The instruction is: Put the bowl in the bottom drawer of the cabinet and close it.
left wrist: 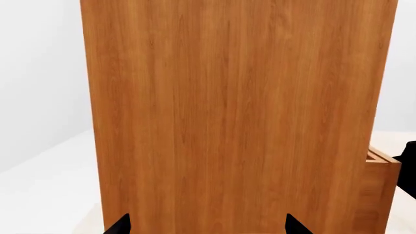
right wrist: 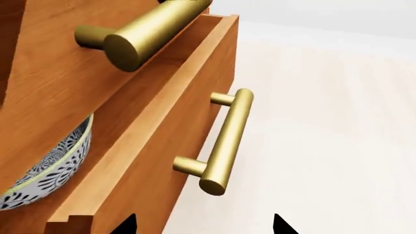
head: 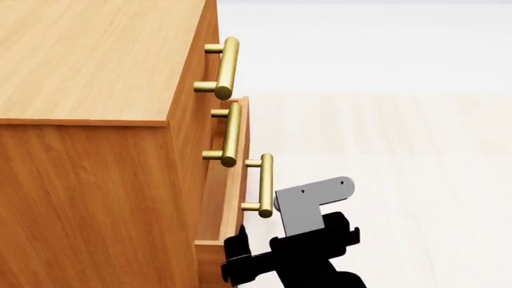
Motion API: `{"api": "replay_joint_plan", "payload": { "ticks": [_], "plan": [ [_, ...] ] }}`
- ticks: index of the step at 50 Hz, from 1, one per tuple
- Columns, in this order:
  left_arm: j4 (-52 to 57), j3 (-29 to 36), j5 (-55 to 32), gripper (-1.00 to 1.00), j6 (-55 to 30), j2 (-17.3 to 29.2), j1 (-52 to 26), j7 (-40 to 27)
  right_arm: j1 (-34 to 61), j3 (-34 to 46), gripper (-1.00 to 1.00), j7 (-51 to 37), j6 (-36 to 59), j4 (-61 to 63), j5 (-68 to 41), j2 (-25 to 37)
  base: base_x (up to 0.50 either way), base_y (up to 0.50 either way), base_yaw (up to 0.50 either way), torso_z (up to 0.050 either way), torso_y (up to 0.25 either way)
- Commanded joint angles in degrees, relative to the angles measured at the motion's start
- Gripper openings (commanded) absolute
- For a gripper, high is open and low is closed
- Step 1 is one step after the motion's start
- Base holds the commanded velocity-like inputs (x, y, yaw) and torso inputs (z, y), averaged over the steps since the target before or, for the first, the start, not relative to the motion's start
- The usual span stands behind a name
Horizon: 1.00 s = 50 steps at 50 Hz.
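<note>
**Bowl stowed, drawer not yet shut**

Right wrist view shows the bowl point(right wrist: 55, 165) already lying inside the bottom drawer point(right wrist: 162, 146), off to one side of the right pincer point(right wrist: 202, 225) and partly hidden under the drawer above. That drawer stands pulled out from the cabinet point(head: 88, 180), its brass handle point(right wrist: 224, 141) just ahead of the right pincer's two spread tips, which hold nothing.

So the placing looks done; what remains, by my reading, is pushing the drawer front home.

The left pincer point(left wrist: 204, 226) faces the cabinet's plain side panel from close by, its tips spread apart and empty, well away from the handle.

From the head view, the right arm sits just beside the open drawer's front, low against the cabinet, seemingly placed for a push.
</note>
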<state>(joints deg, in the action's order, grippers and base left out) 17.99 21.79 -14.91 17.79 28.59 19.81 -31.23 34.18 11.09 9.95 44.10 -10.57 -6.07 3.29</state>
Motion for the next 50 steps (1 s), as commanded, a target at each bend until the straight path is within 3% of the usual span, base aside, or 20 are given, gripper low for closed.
{"api": "replay_joint_plan", "payload": {
  "ticks": [1, 50],
  "plan": [
    [1.0, -0.4, -0.8, 1.00, -1.0, 0.3, -0.2, -0.5, -0.8, 2.1, 1.00, -0.6, -1.5, -3.6, 1.3, -0.6, 0.00, 0.00, 0.00, 0.000, 0.000],
    [1.1, -2.3, -3.3, 1.00, 0.3, -0.2, 0.0, -2.4, 1.1, 10.6, 1.00, -2.7, -4.0, -7.1, -4.1, -1.1, 0.00, 0.00, 0.00, -0.001, 0.000]
  ]
}}
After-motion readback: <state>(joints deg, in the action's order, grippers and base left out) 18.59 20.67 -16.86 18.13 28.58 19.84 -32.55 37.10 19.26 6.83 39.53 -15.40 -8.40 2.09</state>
